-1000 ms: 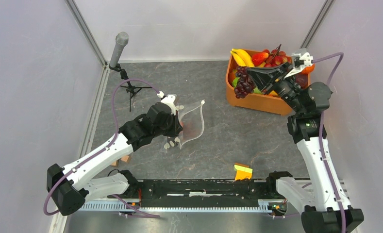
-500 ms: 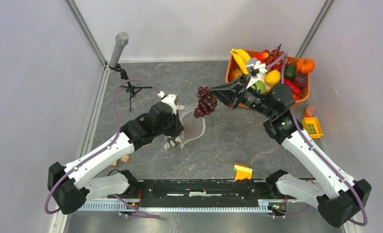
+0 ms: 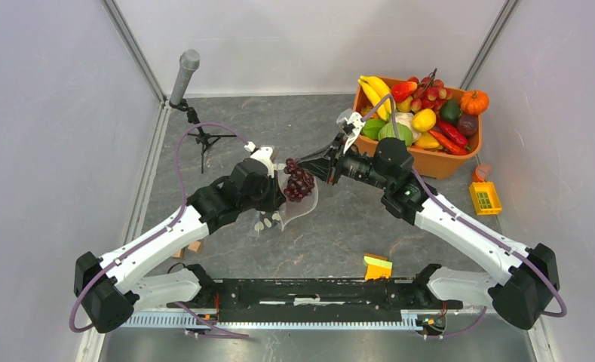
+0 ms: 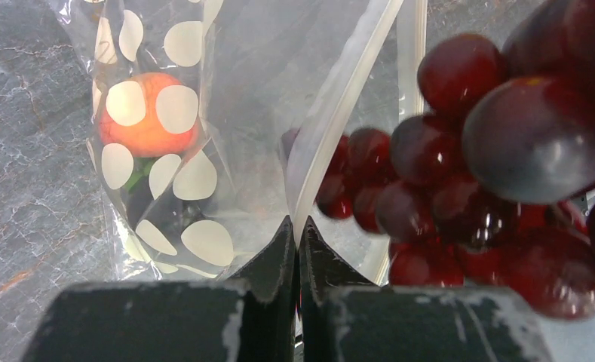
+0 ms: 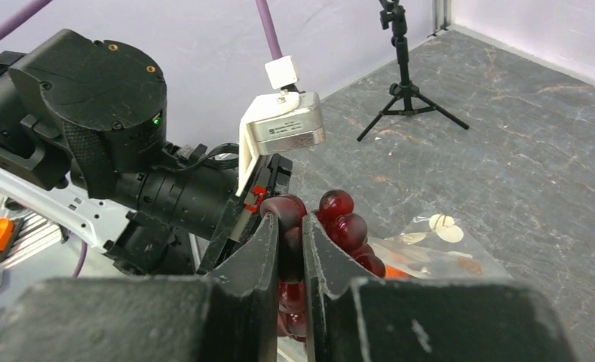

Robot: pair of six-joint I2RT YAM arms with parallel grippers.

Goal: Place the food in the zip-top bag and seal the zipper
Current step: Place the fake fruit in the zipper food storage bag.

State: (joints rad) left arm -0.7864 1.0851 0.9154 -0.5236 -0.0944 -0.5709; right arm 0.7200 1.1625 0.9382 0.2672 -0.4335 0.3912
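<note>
My left gripper [image 3: 277, 190] is shut on the white zipper strip [image 4: 338, 113] of the clear polka-dot zip-top bag [image 3: 303, 204], holding its mouth up; it shows pinched in the left wrist view [image 4: 297, 226]. An orange-red fruit [image 4: 147, 117] lies inside the bag. My right gripper [image 3: 298, 164] is shut on a dark maroon grape bunch [image 3: 298, 181], which hangs right at the bag's mouth. The grapes fill the right of the left wrist view [image 4: 490, 173] and sit between my right fingers [image 5: 289, 226].
An orange tub [image 3: 430, 161] of toy fruits and vegetables stands at the back right. A small black tripod with a grey microphone [image 3: 189, 72] stands at the back left. A yellow-orange block [image 3: 377, 266] and a yellow crate [image 3: 485, 197] lie near the right arm.
My right arm has swung left from the orange tub, carrying the grape bunch across the table to the bag's mouth. My left gripper and the bag have stayed in place.
</note>
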